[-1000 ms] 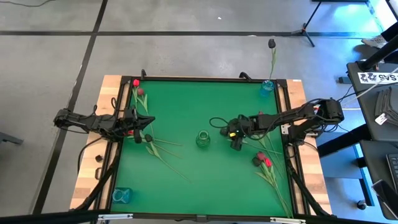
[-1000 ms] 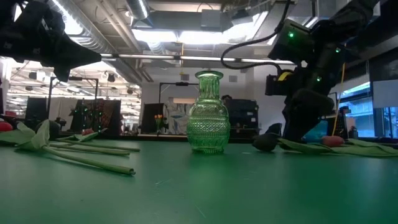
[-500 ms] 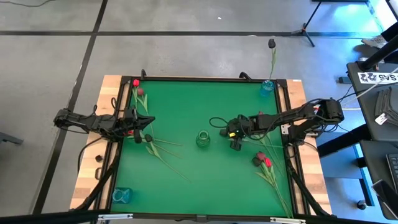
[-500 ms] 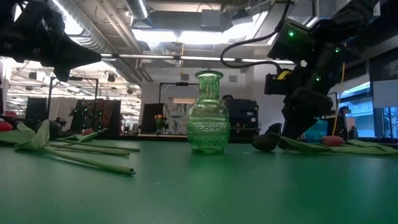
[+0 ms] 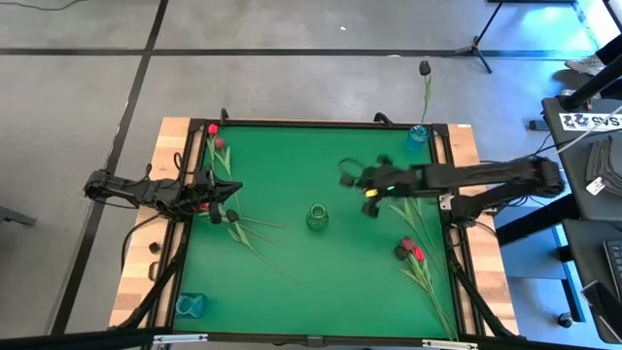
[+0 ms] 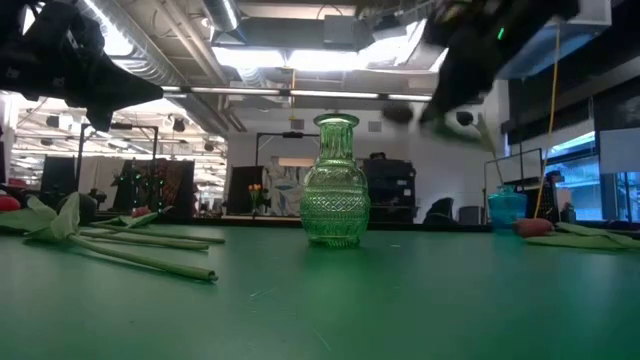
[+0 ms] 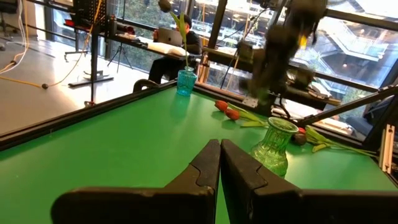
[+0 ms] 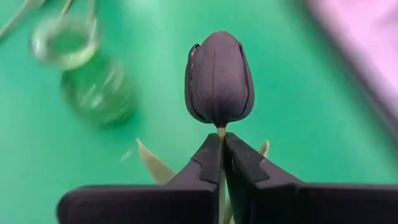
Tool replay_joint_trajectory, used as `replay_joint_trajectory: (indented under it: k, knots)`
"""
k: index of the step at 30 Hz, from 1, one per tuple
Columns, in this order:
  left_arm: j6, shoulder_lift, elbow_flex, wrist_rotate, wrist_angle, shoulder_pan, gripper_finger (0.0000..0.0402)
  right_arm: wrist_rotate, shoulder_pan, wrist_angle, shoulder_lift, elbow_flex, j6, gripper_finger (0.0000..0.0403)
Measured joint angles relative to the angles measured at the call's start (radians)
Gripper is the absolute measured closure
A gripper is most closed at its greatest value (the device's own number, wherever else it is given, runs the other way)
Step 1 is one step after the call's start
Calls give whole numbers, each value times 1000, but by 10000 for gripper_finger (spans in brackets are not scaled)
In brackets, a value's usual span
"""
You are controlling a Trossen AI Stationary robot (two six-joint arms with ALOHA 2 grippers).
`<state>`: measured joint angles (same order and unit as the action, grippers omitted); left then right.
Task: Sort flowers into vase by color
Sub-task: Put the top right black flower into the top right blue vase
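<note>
While our right tool (image 5: 350, 178) hangs above the surface (image 5: 292, 160) beside the green vase (image 5: 317, 217), wrist-on it clenches a black tulip (image 8: 219, 78) just under the head; its long stem could swing wide of the neck. Left tool (image 7: 219, 163) idles clenched.

The black tulip's (image 8: 219, 79) stem is visible between the fingers (image 8: 205, 163).

The vase (image 5: 317, 217) stands at table (image 5: 292, 165) centre. Flowers (image 5: 233, 219) lie left of it; more flowers (image 5: 413, 255) lie right.
</note>
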<state>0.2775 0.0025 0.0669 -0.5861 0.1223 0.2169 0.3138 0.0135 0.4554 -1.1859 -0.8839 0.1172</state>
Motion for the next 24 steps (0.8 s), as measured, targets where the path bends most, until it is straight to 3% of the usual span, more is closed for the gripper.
replay_joint_trajectory:
  k: [7, 10, 13, 16, 24]
  knots:
    - [0, 0, 0, 0, -1, 0, 391, 467, 0, -11, 403, -19, -143, 391]
    - [0, 0, 0, 0, -1, 0, 391, 598, 16, -105, 528, -16, -237, 391]
    - [0, 0, 0, 0, -1, 0, 391, 573, 89, -265, 623, 13, -341, 391]
    - [0, 0, 0, 0, -1, 0, 391, 459, 193, -396, 670, 65, -380, 397]
    - [0, 0, 0, 0, 0, 0, 391, 169, 554, -742, 633, 234, -385, 397]
